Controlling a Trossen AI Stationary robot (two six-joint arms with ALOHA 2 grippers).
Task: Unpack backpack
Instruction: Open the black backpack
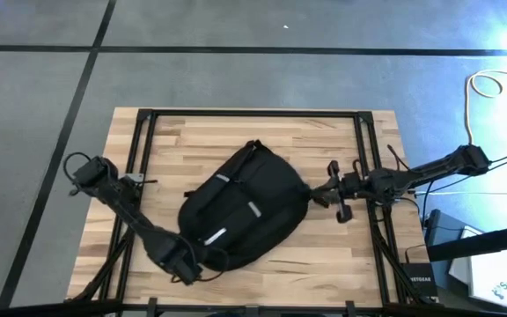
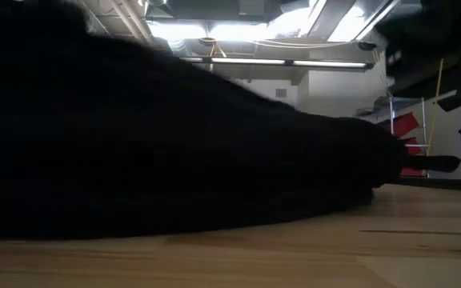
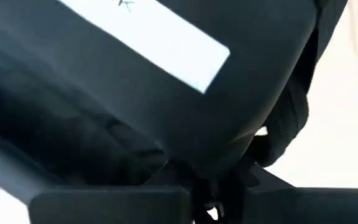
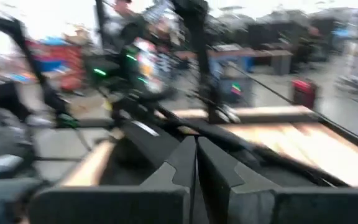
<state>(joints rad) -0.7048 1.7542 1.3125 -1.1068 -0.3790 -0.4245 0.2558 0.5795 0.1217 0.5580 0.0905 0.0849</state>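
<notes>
- On the wooden plank table (image 1: pixel 324 255) lies the rounded, soft black backpack (image 1: pixel 245 211), grey stripes showing.
- Left gripper (image 1: pixel 202 261) is clamped on its near edge.
- Right gripper (image 1: pixel 313 192), fingers together, is by its side; contact or hold not clear.

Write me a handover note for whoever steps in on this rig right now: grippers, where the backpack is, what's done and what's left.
Left gripper: shut, pressed against the near-left edge of the backpack; whether it has pinched fabric, a strap or a zip pull cannot be told.
Right gripper: shut, at the backpack's right end; contact or hold not clear.
Backpack: lying flat in the middle of the table, grey stripes up, looks closed.
Done: both arms brought to the bag.
Left: open it and take out the contents; nothing lies outside it yet.
</notes>
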